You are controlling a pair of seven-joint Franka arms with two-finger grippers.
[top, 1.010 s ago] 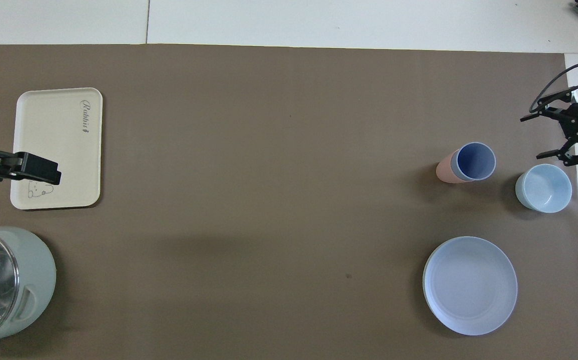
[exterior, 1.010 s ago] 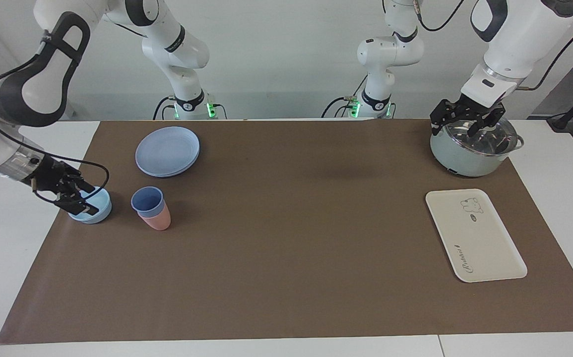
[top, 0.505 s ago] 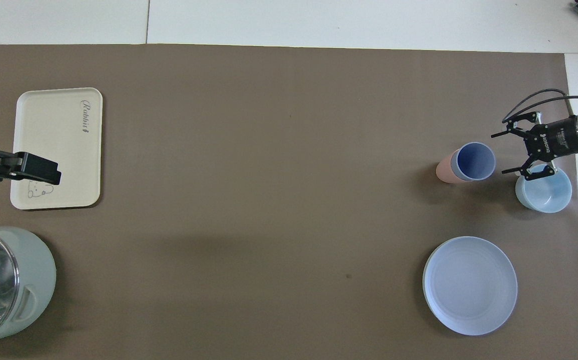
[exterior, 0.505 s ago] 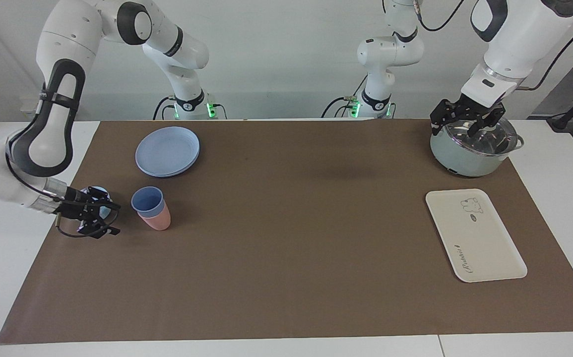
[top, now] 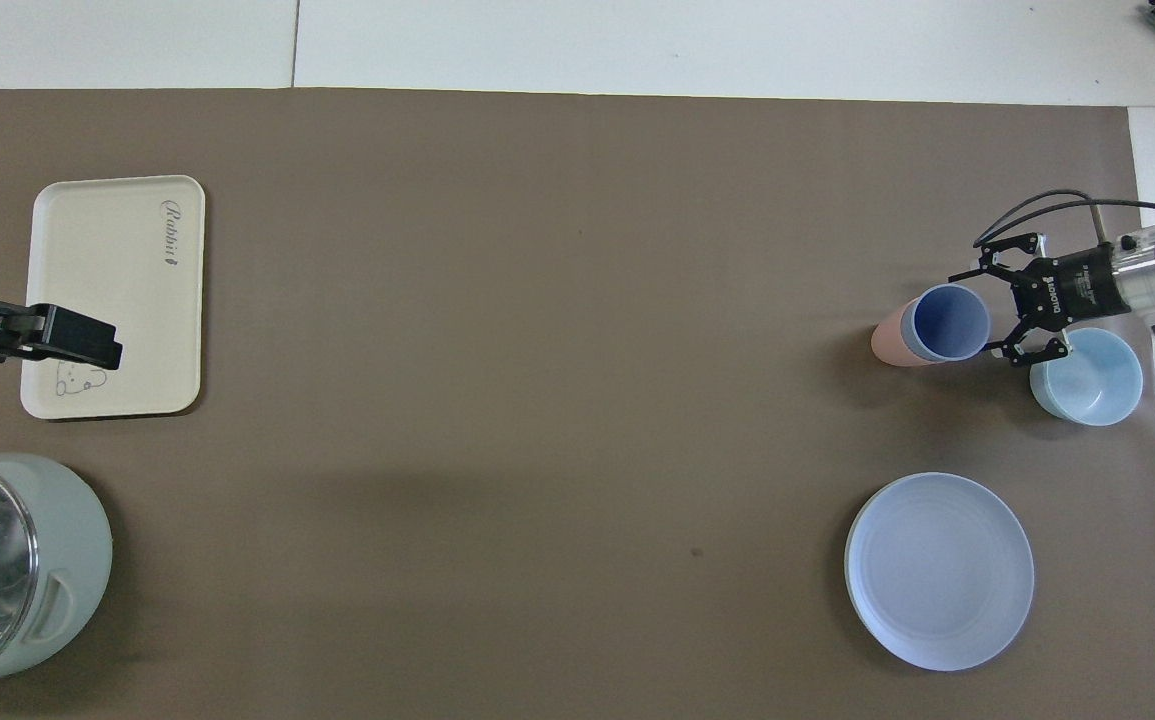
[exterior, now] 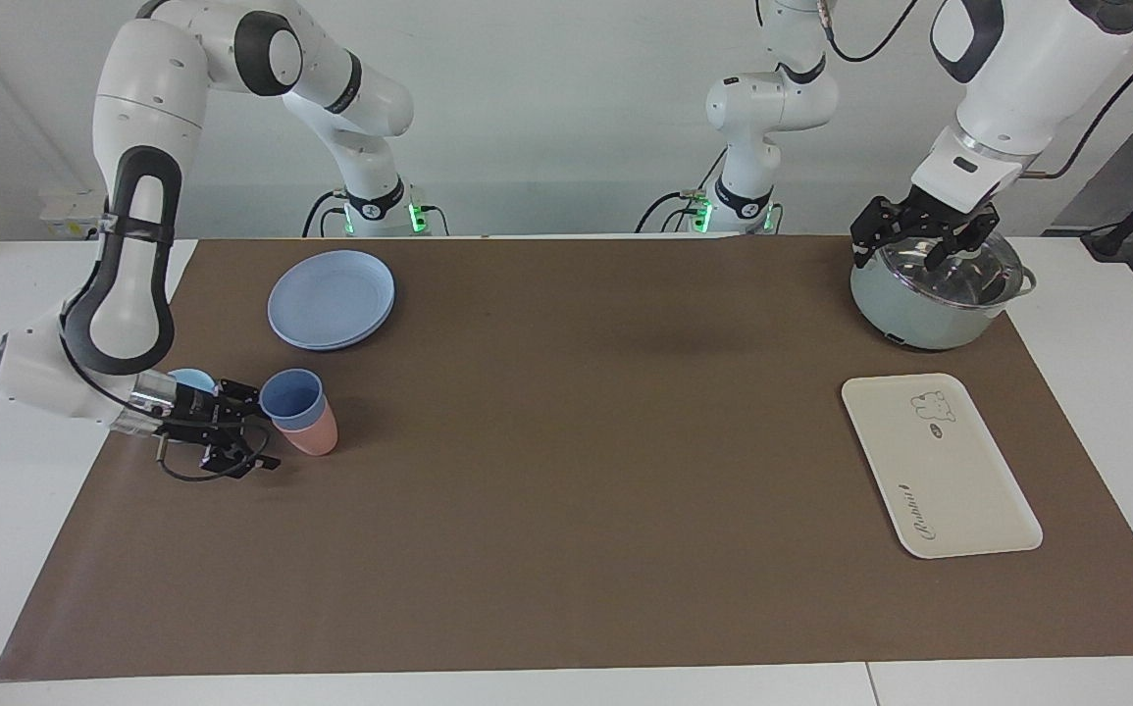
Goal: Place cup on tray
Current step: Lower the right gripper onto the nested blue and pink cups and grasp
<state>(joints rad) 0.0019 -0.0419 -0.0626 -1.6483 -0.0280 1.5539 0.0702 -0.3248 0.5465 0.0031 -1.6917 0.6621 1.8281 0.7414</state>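
The blue cup [exterior: 291, 394] [top: 950, 320] stands nested in a pink cup [exterior: 317, 437] [top: 886, 343] toward the right arm's end of the table. My right gripper [exterior: 260, 428] [top: 995, 312] lies low and tilted beside it, open, its fingertips just reaching the cup's rim with nothing between them. The cream tray [exterior: 939, 471] [top: 112, 270] lies bare toward the left arm's end. My left gripper [exterior: 919, 245] waits open high over the tray.
A light-blue bowl [exterior: 191, 378] [top: 1087, 378] stands right beside the right gripper's wrist. A blue plate [exterior: 331, 297] [top: 939, 570] lies nearer to the robots than the cups. A green pot [exterior: 929, 304] [top: 7, 570] with a glass lid stands nearer to the robots than the tray.
My right gripper has swung from the bowl over to the cup and lowered, its jaws spreading a little wider. The left arm has not moved.
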